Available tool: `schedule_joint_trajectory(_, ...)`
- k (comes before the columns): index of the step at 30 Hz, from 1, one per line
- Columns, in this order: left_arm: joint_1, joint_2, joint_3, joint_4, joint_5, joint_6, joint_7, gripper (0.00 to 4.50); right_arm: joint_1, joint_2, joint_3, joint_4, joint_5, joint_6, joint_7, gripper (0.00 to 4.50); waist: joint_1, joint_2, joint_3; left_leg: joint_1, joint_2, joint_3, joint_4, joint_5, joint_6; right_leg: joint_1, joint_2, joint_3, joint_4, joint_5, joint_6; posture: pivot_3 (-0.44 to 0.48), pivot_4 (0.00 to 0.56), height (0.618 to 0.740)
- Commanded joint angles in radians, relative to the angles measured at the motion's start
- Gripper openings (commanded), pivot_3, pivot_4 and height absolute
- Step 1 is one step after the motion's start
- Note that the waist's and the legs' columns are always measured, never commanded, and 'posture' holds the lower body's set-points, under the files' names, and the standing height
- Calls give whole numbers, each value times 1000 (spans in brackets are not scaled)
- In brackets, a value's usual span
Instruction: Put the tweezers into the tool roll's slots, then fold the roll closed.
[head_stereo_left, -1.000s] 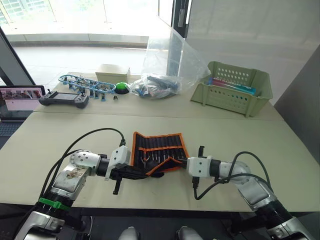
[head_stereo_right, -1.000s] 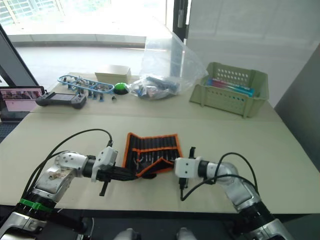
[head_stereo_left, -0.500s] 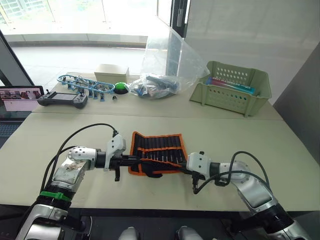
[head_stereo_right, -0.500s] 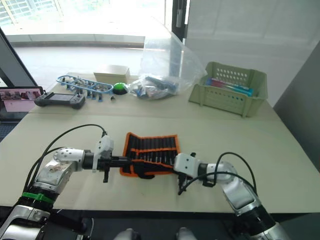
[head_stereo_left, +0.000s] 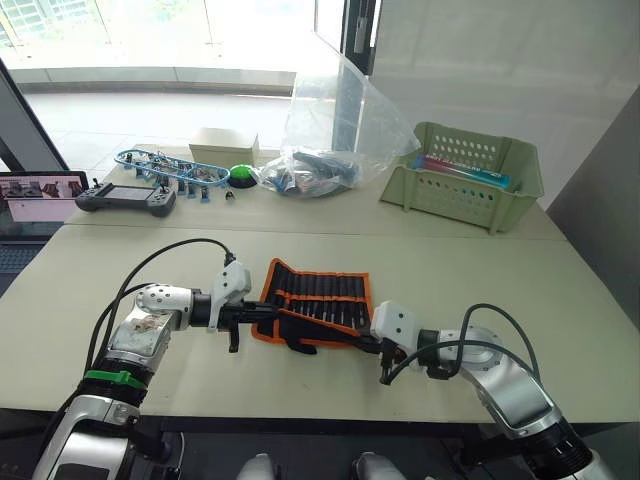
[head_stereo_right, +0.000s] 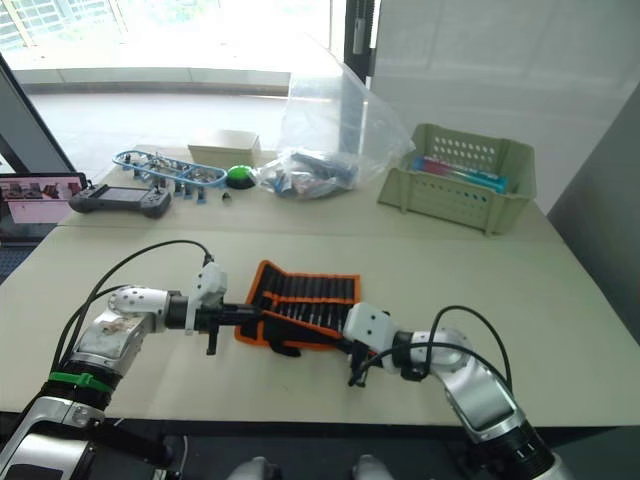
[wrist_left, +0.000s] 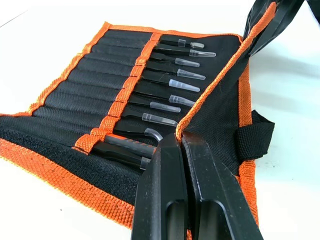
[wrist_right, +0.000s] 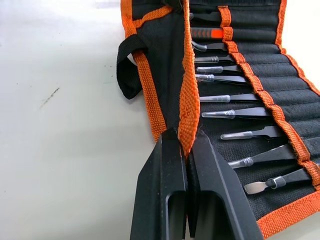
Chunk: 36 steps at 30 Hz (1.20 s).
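Note:
The black tool roll (head_stereo_left: 318, 296) with orange edging lies open in the middle of the near table. Several dark tweezers (wrist_left: 165, 106) with clear tip caps sit in its slots (wrist_left: 90, 75), also visible as tweezers (wrist_right: 235, 114) in the right wrist view. The roll's near flap (wrist_left: 220, 115) is raised along its orange edge. My left gripper (head_stereo_left: 268, 311) is shut on that edge at the roll's left end, fingertips (wrist_left: 170, 145) pinching the orange trim. My right gripper (head_stereo_left: 365, 341) is shut on the same edge at the right end, fingertips (wrist_right: 172, 145) clamped on the trim.
A black strap loop (wrist_left: 255, 135) hangs from the flap's outer side. On the far table stand a green perforated basket (head_stereo_left: 465, 175), a clear plastic bag (head_stereo_left: 325, 140), a small box (head_stereo_left: 224, 146), a green button (head_stereo_left: 243, 172) and a handheld controller (head_stereo_left: 127, 198). A laptop (head_stereo_left: 40, 190) sits far left.
Both grippers kept hold of the flap's edge. The left one moved away from me, the right one nearer. The roll now lies skewed.

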Motion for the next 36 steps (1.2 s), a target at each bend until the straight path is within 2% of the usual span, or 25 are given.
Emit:
schedule_joint_trajectory(1, -36, 15, 27, 20, 18, -20, 2, 29, -38, 4, -31, 37, -33, 43, -55, 0, 0, 0, 0, 0, 0, 0, 0, 0, 0, 0, 0, 0, 0, 0, 0, 0, 150, 740)
schedule_joint_trajectory(7, -22, 12, 17, 33, 48, -18, 26, 29, -71, 16, -35, 94, -63, 66, -101, 0, 0, 0, 0, 0, 0, 0, 0, 0, 0, 0, 0, 0, 0, 0, 0, 0, 150, 740)
schedule_joint_trajectory(13, -16, -4, 13, 33, 83, -20, 84, 0, -69, 51, -65, 77, -38, 90, -138, 1901, -2, 0, 0, 0, 0, 0, 0, 0, 0, -1, 0, 0, 0, 0, 0, 0, 150, 740)
schedule_joint_trajectory(18, -22, -24, 10, 26, 100, 26, 132, 0, -50, 90, -130, -5, 22, 100, -169, 3596, -1, 0, 0, 0, 0, 0, 0, 0, 0, -1, 0, 0, 0, 0, 0, 0, 150, 740)
schedule_joint_trajectory(22, 16, -31, 6, -25, 101, 65, 157, 0, 9, 157, -129, -132, 52, 3, -190, 3596, -4, 0, 0, 0, 0, 0, 0, 0, 0, -1, 0, 0, 0, 0, 0, 0, 150, 740)
schedule_joint_trajectory(26, 32, -31, 10, -57, 95, 87, 171, 0, 30, 183, -31, -118, -19, -31, -209, 2316, -4, 0, 0, 0, 0, 0, 0, 0, 0, 0, 0, 0, 0, 0, 0, 0, 150, 740)
schedule_joint_trajectory(30, 28, -37, 11, -73, 93, 100, 181, 0, -19, 223, 77, 15, -151, -58, -268, 929, -4, 0, 0, 0, 0, 0, 0, 0, 0, 0, 0, 0, 0, 0, 0, 0, 150, 740)
schedule_joint_trajectory(32, 30, -38, 16, -84, 87, 109, 183, 0, -40, 243, 89, 91, -189, -61, -305, 252, -4, 0, 0, 0, 0, 0, 0, 0, 0, 0, 0, 0, 0, 0, 0, 0, 150, 740)
schedule_joint_trajectory(33, 31, -37, 18, -87, 89, 111, 183, 0, -46, 253, 83, 119, -198, -64, -322, 43, -3, 0, 0, 0, 0, 0, 0, 0, 0, 0, 0, 0, 0, 1, -1, 0, 150, 740)
schedule_joint_trajectory(36, 32, -28, 26, -88, 89, 111, 181, 0, -54, 296, 40, 207, -184, -41, -367, 43, -1, 0, 0, 0, 0, 0, 0, 0, 0, 0, 0, 0, 0, 1, -1, 0, 150, 740)
